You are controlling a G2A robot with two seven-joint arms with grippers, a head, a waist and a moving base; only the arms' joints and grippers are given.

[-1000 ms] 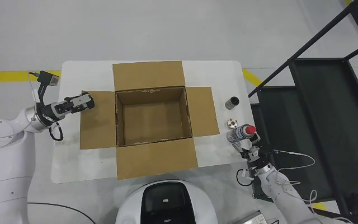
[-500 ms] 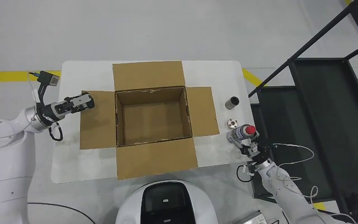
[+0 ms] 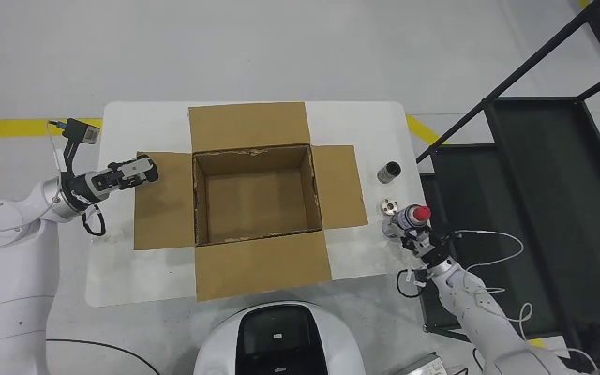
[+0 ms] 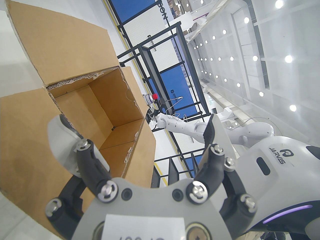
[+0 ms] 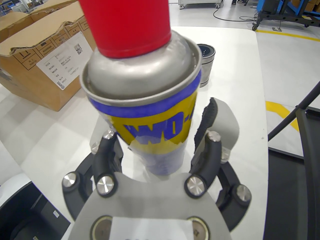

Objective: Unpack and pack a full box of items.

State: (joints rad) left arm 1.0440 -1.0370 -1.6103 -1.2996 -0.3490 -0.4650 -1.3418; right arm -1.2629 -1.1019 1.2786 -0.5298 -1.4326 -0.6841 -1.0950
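An open cardboard box (image 3: 202,202) stands mid-table with its flaps spread, and its inside shows bare cardboard. My left gripper (image 3: 145,169) hovers open over the left flap, nothing between its fingers (image 4: 62,131); the box (image 4: 75,51) lies just beyond them. Near the table's right edge my right gripper (image 3: 418,239) is closing on a blue-and-yellow spray can (image 3: 411,218) with a red cap. The spray can (image 5: 142,83) stands upright, and my right gripper (image 5: 160,126) has its fingers around it low on its body. The far spray can (image 4: 150,98) shows past the box.
A dark metal cylinder (image 3: 389,172) and a small round metal piece (image 3: 387,205) stand on the table right of the box. The cylinder (image 5: 206,58) is just beyond the can. A black metal rack (image 3: 525,187) borders the table's right side.
The right gripper has moved slightly to the spray can and begun closing on it. The left arm has stayed still.
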